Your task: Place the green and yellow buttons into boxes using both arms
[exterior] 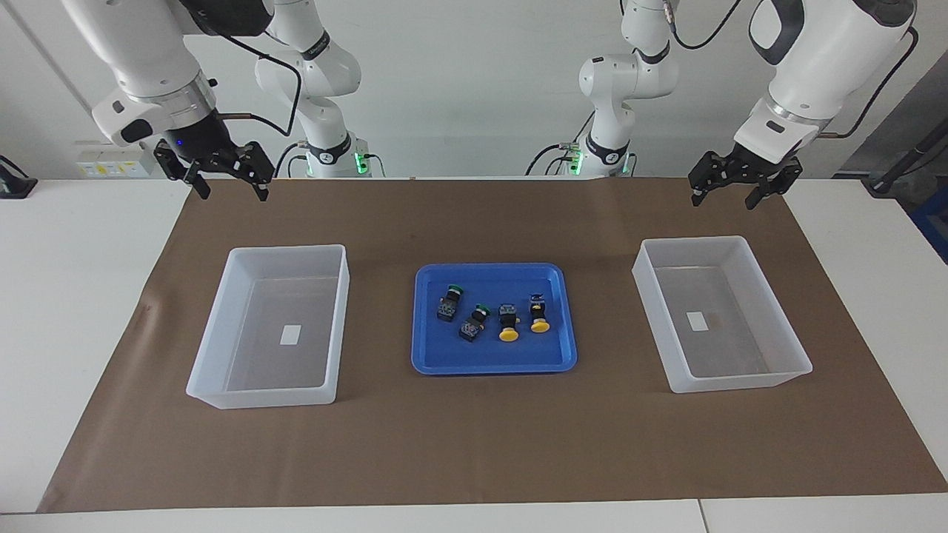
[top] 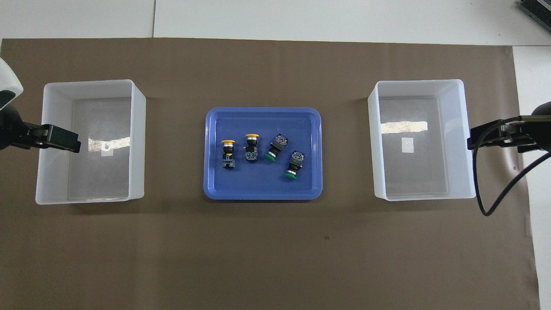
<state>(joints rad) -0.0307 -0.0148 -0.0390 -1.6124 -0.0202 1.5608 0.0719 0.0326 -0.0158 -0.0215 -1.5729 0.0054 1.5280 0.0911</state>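
Two green buttons and two yellow buttons lie on their sides in a blue tray at the middle of the mat. In the overhead view the yellow pair lies toward the left arm's end and the green pair toward the right arm's. One translucent box stands at the left arm's end, the other box at the right arm's end; each holds only a label sticker. My left gripper hangs open, high over its box's outer side. My right gripper hangs open, high beside its box.
A brown mat covers the table under tray and boxes. My two white arms stand on green-lit bases at the robots' end. A black cable loop dangles from the right arm over the mat.
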